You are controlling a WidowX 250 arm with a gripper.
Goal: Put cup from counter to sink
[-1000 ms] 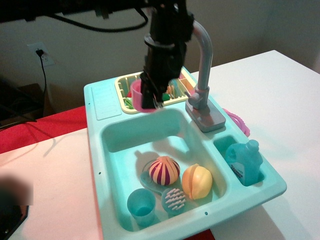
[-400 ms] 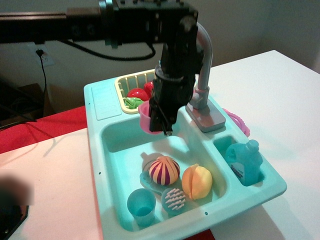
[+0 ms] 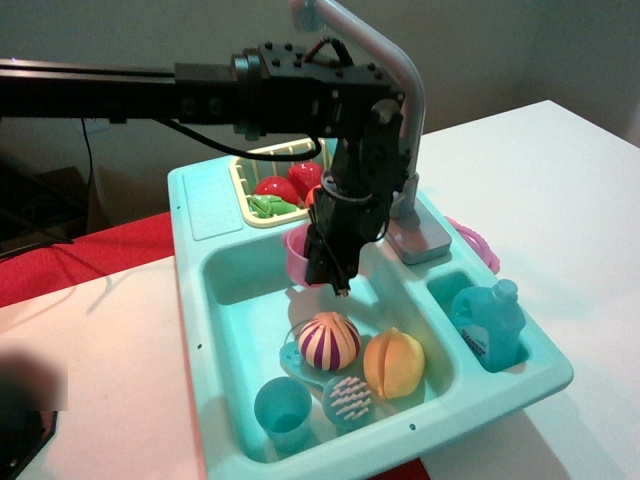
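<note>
While jaws (image 3: pixel 318 262) grip cup (image 3: pixel 299 255), it hangs over sink (image 3: pixel 225 275).

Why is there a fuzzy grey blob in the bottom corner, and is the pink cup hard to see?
In the observation.image view, the lower left corner is a blurred patch, so nothing there can be made out. The pink cup is half hidden behind the dark gripper, above the sink. The toys below look sharp.

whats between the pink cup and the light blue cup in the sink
The striped onion lies roughly between the pink cup, held by the gripper, and the blue cup; otherwise only part of a light blue dish and bare sink floor show.
</note>
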